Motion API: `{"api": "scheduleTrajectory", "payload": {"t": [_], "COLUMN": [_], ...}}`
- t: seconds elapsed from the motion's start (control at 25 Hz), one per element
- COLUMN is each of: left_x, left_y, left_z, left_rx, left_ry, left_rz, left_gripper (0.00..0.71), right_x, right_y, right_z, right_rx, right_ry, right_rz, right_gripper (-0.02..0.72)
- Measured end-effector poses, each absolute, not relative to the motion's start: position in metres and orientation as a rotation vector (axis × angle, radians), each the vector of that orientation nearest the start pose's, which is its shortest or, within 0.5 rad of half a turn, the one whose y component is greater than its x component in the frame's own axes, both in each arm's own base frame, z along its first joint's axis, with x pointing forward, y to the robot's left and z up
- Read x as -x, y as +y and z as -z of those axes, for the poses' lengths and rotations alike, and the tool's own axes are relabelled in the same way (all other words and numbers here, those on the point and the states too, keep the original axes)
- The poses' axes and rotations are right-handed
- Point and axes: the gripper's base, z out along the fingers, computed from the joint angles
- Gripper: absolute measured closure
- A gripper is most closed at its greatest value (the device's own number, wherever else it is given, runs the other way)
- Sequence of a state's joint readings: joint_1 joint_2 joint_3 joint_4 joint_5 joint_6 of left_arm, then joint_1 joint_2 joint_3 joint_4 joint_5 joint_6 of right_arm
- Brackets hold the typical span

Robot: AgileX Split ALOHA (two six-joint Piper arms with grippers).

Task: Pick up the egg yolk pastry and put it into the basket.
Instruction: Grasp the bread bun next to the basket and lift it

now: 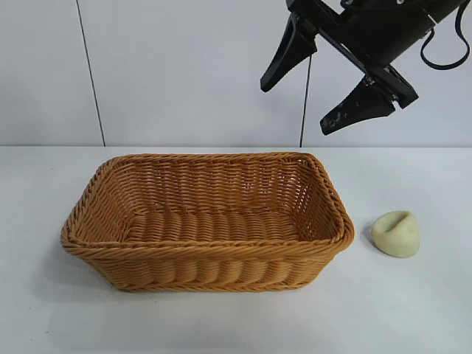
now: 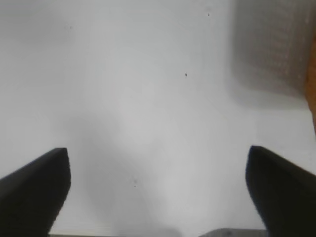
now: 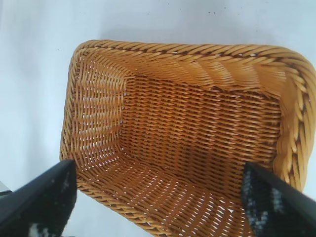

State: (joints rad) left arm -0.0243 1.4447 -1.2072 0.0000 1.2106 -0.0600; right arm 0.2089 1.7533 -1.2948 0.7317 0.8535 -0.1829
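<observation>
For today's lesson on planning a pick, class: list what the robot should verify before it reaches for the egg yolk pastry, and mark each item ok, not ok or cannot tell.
1. Egg yolk pastry lies free on the table, beside the basket: ok.
2. Basket is upright and holds nothing: ok.
3. Right gripper is open, holding nothing: ok.
4. Right gripper is over the pastry: not ok; it hangs high above the basket's far right corner.
5. Left gripper is open over bare table, out of the way: ok.
</observation>
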Motion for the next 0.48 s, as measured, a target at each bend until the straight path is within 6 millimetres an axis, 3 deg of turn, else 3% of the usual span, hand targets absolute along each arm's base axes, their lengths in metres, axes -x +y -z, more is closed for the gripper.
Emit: {"api": "scheduleTrajectory", "payload": {"t": [0.28,0.48], "left_x": [-0.181,-0.127], "left_y": [-0.004,-0.003], "left_z": [-0.319,-0.301], "left_rx": [0.049,0.048], "left_ry": [2.811,2.72], "left_rz": [0.02,0.024], "left_gripper": [0.018,0.018], "right_x": [-0.35,-0.35], "right_y": [0.121,0.121], "right_z": [-0.254,-0.254], "right_rx": [-0.007,-0.007], "right_ry": [2.686,2.686], "right_rz": [-0.882,-0.882], "right_gripper": [0.059,0.059]}}
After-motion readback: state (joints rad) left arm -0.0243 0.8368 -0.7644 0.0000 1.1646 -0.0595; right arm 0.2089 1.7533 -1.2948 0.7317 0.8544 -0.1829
